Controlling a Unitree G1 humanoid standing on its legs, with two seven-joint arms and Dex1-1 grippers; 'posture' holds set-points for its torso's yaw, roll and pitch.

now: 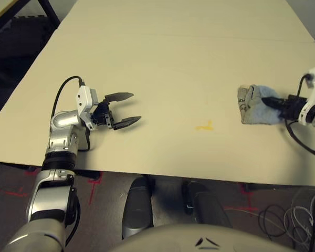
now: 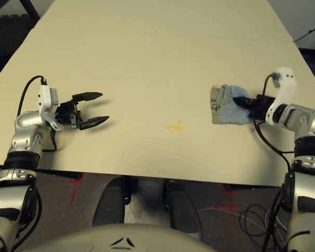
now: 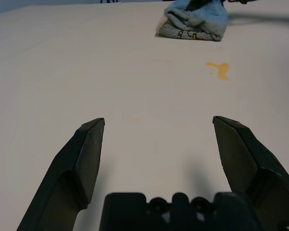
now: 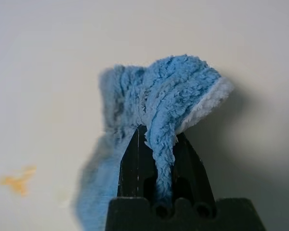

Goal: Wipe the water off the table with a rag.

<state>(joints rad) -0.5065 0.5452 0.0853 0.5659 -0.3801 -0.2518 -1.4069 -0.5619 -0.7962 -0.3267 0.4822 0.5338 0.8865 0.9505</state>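
Hovering low over the left of the tabletop, the left hand has its fingers spread wide and holds nothing. Near the middle lies the water, one small yellow-orange smear, not yet wiped. Well right of it the rag rests bunched on the tabletop, its right end pinched between the closed fingers of the right hand. With so little cloth gripped, a drag leftward may pull it free, or the bunched rag could ride over the smear and merely streak it.
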